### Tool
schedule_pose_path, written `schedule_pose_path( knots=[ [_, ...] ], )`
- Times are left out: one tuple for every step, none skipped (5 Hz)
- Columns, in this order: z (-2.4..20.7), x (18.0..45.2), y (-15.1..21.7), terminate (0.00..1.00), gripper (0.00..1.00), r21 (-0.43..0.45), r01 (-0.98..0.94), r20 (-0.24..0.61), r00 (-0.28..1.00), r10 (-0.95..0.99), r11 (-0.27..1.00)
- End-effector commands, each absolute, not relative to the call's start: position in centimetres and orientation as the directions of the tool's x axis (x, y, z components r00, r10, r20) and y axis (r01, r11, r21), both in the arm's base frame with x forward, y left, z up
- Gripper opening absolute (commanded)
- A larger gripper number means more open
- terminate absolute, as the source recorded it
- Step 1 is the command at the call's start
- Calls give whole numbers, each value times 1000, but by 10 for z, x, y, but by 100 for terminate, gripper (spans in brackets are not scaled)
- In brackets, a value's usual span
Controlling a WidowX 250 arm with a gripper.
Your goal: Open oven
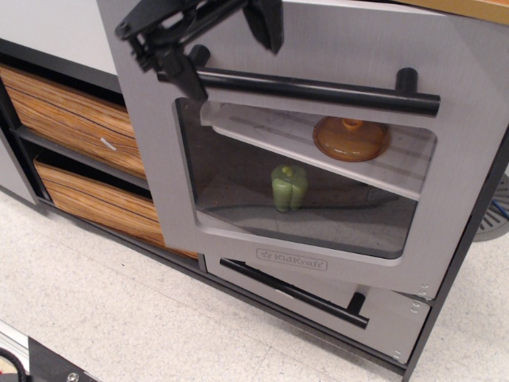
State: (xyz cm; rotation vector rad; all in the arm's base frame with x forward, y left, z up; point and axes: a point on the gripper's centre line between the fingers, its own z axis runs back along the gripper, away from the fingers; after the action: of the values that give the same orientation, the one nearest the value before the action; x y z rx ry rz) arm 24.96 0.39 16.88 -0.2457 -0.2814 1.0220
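The grey oven's door [469,159], with a clear window and a "KidKraft" logo [292,259], stands ajar, its free left edge swung out toward me. Its long black bar handle [318,89] runs across the top of the door. My gripper [224,49] is black and open at the top left, above the handle's left end. One finger [180,73] hangs by the bar's left tip and the other finger [266,22] is above the bar. It holds nothing. Through the window I see the grey ribbed shelf [262,127].
An orange lid [351,137] lies on the shelf and a green toy pepper [289,188] stands on the oven floor. A smaller grey drawer [382,322] with a black bar handle sits below the door. Two wood-grain drawers [71,115] are at left. White floor lies in front.
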Motion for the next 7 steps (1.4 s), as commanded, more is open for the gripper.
schedule_pose_path(
  knots=[
    [122,215,19,0,100,-181,-773,177,583,793,609],
    [106,201,52,0,100,-111,-811,161,556,815,575],
    [103,193,99,0,100,-79,-862,224,475,851,502],
    [91,197,133,0,100,-55,-904,234,401,886,424],
    [96,207,149,0,100,-88,-919,254,352,901,384],
    [105,223,172,0,100,-117,-952,276,243,930,283],
    [117,235,185,0,100,-144,-964,286,175,942,223]
  ],
)
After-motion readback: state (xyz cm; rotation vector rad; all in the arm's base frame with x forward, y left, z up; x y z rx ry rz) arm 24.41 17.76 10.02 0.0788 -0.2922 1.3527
